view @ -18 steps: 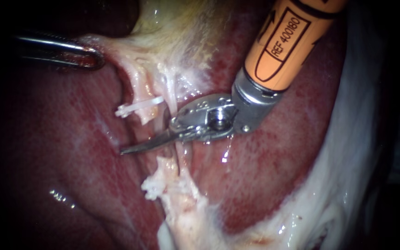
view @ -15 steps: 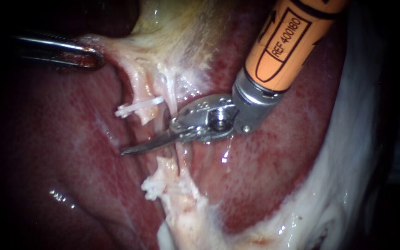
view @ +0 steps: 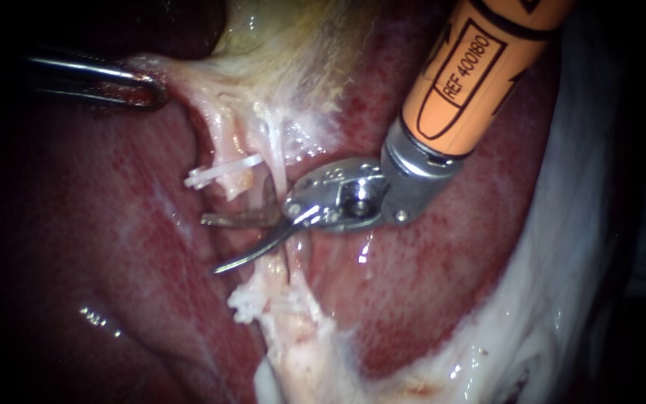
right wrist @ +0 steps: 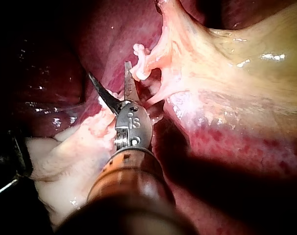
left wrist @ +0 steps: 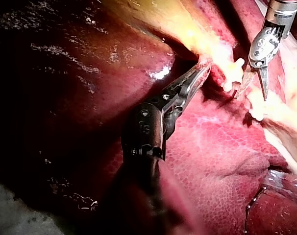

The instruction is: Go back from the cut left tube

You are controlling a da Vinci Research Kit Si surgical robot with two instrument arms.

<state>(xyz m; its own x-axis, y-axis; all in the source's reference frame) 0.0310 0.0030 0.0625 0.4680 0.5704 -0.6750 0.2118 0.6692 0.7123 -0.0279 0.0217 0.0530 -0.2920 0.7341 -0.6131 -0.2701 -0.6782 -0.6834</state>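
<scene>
My right instrument point(view: 209, 245), orange-shafted with two thin blades, comes in from the upper right. Its blades stand open in the gap of the cut left tube. The upper stump carries a white clip point(view: 218, 174); the lower stump point(view: 263, 284) carries a white clip point(view: 244, 308). A thin pale tube point(view: 277, 161) still runs whole just right of the stumps, close to the blades' hinge. In the right wrist view the blades point(right wrist: 109, 71) spread open beside the clip point(right wrist: 141, 61). My left instrument point(view: 147, 90) is shut on pale gallbladder tissue point(view: 188, 75) at the upper left, also seen in its own view point(left wrist: 198, 73).
Dark red liver point(view: 99, 247) lies on both sides of the tubes. The yellowish gallbladder point(view: 285, 37) sits above. White fatty tissue point(view: 562, 284) runs along the right edge and below the lower stump.
The right instrument's blades, shut before, have opened, and its shaft and hinge have drawn slightly to the right. The left instrument holds still.
</scene>
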